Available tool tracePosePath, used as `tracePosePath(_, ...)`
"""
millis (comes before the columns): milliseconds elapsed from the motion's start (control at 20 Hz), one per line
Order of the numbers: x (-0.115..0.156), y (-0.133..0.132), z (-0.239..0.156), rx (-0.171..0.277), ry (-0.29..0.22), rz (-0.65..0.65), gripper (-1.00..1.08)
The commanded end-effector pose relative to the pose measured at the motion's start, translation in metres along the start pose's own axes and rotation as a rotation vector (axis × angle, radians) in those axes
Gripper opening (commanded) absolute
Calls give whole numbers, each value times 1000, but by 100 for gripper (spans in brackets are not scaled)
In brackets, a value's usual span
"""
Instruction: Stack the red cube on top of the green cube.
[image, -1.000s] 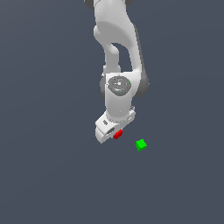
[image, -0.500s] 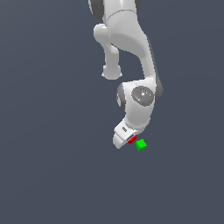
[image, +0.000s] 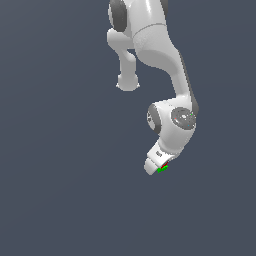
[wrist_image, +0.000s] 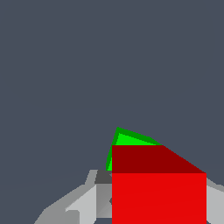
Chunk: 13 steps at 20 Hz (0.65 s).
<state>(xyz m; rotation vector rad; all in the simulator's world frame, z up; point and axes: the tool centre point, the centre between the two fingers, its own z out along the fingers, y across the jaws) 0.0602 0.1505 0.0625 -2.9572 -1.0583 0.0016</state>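
The red cube (wrist_image: 158, 192) fills the space between my gripper's fingers (wrist_image: 78, 205) in the wrist view, and the gripper (wrist_image: 159, 214) is shut on it. Just beyond and below it shows a corner of the green cube (wrist_image: 127, 139), mostly covered by the red one. In the exterior view the white gripper (image: 161, 169) hangs low, with a sliver of the red cube (image: 165, 166) and of the green cube (image: 161, 170) showing at its tip, the red directly over the green. Whether the two cubes touch cannot be told.
The plain dark grey floor (image: 60, 190) spreads all around. The white arm (image: 165, 75) reaches down from the top of the exterior view.
The arm has carried the red cube toward the exterior view's right and down, from beside the green cube to right over it, so the green cube is now largely hidden.
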Motion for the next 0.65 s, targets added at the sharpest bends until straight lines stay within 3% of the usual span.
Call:
tracePosePath(0,4,-1,1,-1,1,2,-100)
tracePosePath(100,4,-1,1,-1,1,2,-100)
tracePosePath(150,4,-1,1,-1,1,2,100)
tracePosePath(600,4,-1,1,-1,1,2,100)
